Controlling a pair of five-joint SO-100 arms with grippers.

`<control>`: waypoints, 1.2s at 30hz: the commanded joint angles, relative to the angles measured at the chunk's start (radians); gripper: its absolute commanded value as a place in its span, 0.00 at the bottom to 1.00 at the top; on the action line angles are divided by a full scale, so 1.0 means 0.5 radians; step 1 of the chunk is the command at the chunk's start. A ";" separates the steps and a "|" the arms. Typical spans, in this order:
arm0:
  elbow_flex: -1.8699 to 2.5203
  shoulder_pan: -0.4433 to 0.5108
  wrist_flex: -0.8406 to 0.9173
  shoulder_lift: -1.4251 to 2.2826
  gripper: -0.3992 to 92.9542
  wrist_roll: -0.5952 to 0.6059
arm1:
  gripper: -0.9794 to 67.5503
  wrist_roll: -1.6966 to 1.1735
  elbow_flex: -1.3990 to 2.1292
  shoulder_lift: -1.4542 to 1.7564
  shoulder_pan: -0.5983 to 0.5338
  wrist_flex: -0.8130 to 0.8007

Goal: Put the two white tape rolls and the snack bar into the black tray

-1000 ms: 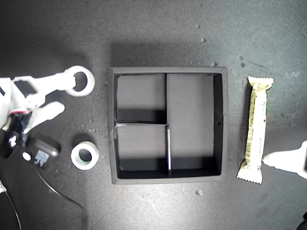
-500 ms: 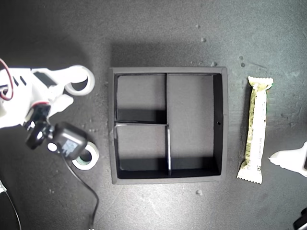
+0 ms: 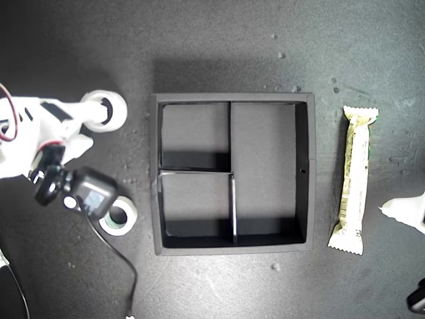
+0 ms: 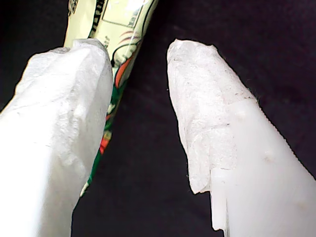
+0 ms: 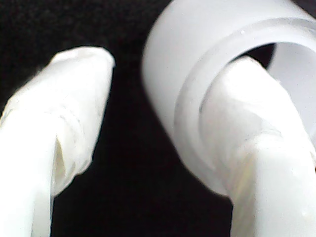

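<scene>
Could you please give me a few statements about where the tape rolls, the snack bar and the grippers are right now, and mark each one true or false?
1. The black tray has nothing in its compartments. True.
2. The snack bar lies inside the tray's long compartment. False: it lies on the table, past the tray on the exterior view's right.
3. One of the fingers of my second gripper is inside the hole of the wider tape roll. True.
4. The smaller tape roll is stacked on the wider one. False: they lie apart, and the smaller one is partly hidden by the arm's camera.
5. My first gripper is shut on the snack bar. False: it is open, with the bar beside one finger.
</scene>
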 commanded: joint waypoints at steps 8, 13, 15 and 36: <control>-0.126 -0.003 -0.077 -0.282 0.17 0.028 | 0.11 -0.080 -0.028 -0.003 -0.015 -0.028; -0.337 -0.046 -0.043 -0.657 0.12 0.031 | 0.16 -0.310 -0.083 -0.163 0.003 -0.046; -0.405 -0.064 0.000 -0.727 0.08 0.034 | 0.21 -0.396 -0.126 -0.304 0.037 -0.043; -1.387 -0.141 1.203 -0.202 0.01 0.230 | 0.27 -0.699 -0.288 -1.264 0.245 -0.518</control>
